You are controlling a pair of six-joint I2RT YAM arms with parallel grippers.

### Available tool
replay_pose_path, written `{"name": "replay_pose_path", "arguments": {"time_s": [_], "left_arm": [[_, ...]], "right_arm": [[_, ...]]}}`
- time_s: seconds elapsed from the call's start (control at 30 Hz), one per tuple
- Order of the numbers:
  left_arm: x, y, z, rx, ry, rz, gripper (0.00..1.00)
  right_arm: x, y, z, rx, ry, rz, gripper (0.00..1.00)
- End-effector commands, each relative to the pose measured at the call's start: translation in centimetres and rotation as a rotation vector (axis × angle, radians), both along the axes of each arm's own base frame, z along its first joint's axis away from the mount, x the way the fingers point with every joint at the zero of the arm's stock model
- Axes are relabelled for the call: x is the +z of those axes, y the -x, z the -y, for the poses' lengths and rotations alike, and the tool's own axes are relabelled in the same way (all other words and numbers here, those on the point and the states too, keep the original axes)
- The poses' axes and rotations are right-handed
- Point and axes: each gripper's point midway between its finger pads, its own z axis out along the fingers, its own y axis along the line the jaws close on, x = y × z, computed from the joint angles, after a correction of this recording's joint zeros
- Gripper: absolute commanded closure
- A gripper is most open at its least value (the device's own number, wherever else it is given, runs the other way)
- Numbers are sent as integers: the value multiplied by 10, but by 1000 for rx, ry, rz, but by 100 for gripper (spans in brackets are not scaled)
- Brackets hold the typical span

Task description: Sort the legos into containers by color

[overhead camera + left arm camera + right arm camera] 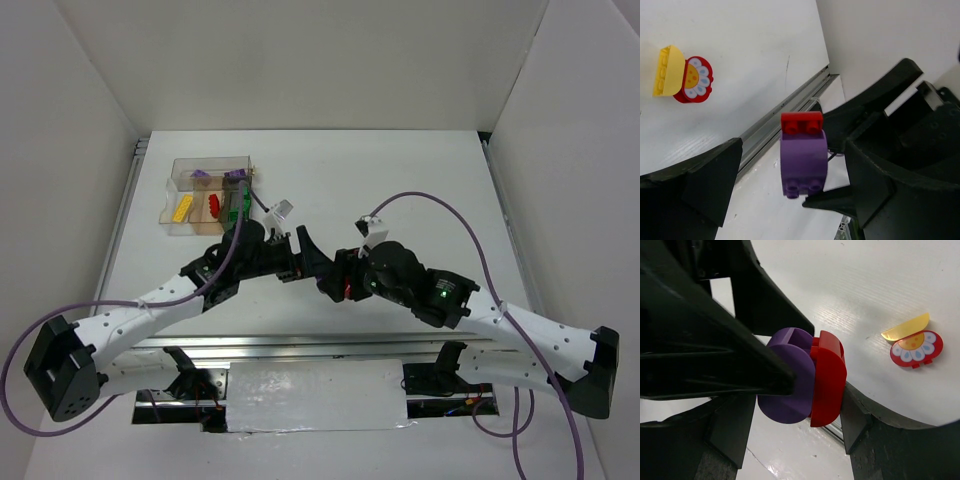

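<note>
A purple rounded lego [802,165] [787,390] with a red lego [801,123] [829,380] stuck to its end hangs above the table. My right gripper [799,405] [335,275] is shut on this pair, one finger on the red end and one on the purple end. My left gripper [792,150] [300,255] is open and straddles the purple piece, with gaps on both sides. On the table lie a yellow half-disc [667,70] [905,327] and a red flower disc [695,80] [916,347]. The clear box of containers [210,165] holds yellow [182,208], red [213,205], green [238,207] and purple [235,176] pieces.
A metal rail [780,115] [300,345] runs along the table's near edge, below the two grippers. White walls close in the table on three sides. Both arms meet at the table's near middle, and purple cables [440,205] loop over them.
</note>
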Motion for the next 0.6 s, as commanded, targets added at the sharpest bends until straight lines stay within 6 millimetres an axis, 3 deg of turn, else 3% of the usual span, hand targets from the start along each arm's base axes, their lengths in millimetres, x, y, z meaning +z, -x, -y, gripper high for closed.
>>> {"name": "replay_pose_path", "arguments": {"time_s": [0.0,0.13,0.23,0.27,0.37,0.43,0.47,0.5,0.53,0.57], "left_arm": [[20,0,15,-32,37,44,5],[15,2,17,-37,29,34,15],[18,3,20,-49,45,40,46],[19,4,21,-56,50,40,70],[21,5,24,-77,57,49,95],[24,7,27,-96,73,62,100],[26,8,28,-108,85,73,100],[27,8,27,-108,85,78,100],[27,8,26,-104,83,82,100],[26,4,24,-82,71,101,100]], "right_arm": [[28,-10,-2,-45,-50,65,63],[31,-10,-2,-47,-56,71,62],[29,-13,-3,-59,-43,67,61],[28,-14,-3,-63,-41,65,60],[27,-17,-7,-62,-35,60,59],[27,-17,-10,-58,-42,61,56],[27,-17,-10,-53,-44,63,52],[28,-15,-10,-50,-50,62,41],[29,-14,-10,-44,-58,68,16],[27,-9,-10,-14,-67,65,5]]}}
